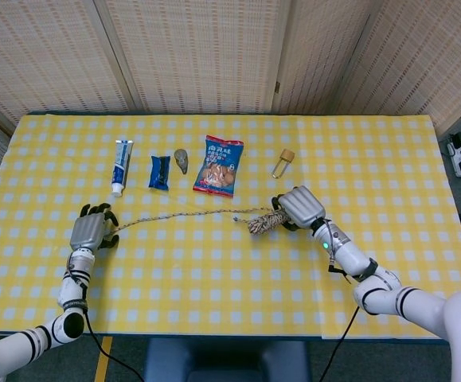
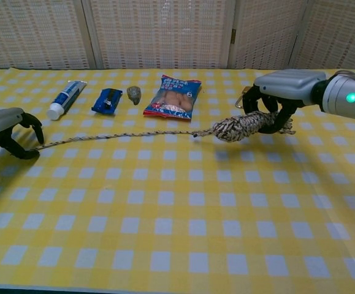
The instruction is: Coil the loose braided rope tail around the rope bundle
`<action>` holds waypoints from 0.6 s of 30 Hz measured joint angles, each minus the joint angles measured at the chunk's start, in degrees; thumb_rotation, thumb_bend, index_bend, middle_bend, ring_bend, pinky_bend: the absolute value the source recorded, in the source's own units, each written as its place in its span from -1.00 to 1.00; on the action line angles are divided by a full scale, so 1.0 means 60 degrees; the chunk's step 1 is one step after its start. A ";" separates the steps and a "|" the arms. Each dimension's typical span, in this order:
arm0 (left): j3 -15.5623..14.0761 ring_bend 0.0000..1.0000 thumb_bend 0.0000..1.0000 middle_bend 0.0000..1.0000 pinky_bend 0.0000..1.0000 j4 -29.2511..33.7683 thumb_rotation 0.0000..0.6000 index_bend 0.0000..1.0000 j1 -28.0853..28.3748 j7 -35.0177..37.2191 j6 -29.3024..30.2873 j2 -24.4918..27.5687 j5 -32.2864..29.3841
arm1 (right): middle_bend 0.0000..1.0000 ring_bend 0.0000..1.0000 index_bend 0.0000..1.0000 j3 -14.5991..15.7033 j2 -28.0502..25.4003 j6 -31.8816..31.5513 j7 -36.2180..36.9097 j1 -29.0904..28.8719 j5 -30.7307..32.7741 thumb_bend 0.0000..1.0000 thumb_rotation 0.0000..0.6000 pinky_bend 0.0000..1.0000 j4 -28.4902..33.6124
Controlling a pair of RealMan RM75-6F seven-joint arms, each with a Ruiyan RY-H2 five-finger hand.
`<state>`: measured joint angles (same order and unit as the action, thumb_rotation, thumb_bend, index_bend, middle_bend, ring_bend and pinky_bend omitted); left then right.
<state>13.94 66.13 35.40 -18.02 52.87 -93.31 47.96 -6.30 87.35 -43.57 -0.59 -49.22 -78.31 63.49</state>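
A speckled braided rope bundle (image 1: 266, 220) (image 2: 244, 124) is held just above the yellow checked table by my right hand (image 1: 298, 206) (image 2: 282, 92), whose fingers curl around its right end. The thin rope tail (image 1: 178, 215) (image 2: 116, 135) runs left from the bundle, sagging slightly, to my left hand (image 1: 92, 228) (image 2: 7, 128). That hand pinches the tail's end between curved dark fingertips, low over the table's left side. No turn of the tail lies around the bundle.
Along the far side lie a toothpaste tube (image 1: 123, 165) (image 2: 66, 98), a blue packet (image 1: 160, 172) (image 2: 107, 101), a small grey lump (image 1: 181, 160) (image 2: 133, 94), a red-and-blue snack bag (image 1: 220, 165) (image 2: 174, 96) and a small brass padlock (image 1: 283, 162).
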 measured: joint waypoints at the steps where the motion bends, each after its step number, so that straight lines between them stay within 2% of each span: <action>1: 0.0000 -0.65 -0.19 -0.62 -1.00 -0.0043 1.00 0.00 0.0006 0.0008 -0.0023 -0.0018 -0.0015 | 0.14 0.26 0.44 0.0000 0.0006 0.0002 0.0009 0.0000 -0.0001 -0.07 1.00 -0.06 -0.0010; 18: 0.0019 -0.60 -0.09 -0.57 -0.99 -0.0639 1.00 0.11 0.0019 0.0248 -0.0095 -0.0358 0.0033 | 0.14 0.26 0.45 0.0037 0.0100 0.0085 0.0073 -0.0001 -0.0018 -0.07 1.00 -0.06 -0.0175</action>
<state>14.05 62.30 35.51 -16.53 52.30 -95.45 48.16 -6.08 87.95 -43.06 -0.15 -49.22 -78.42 62.45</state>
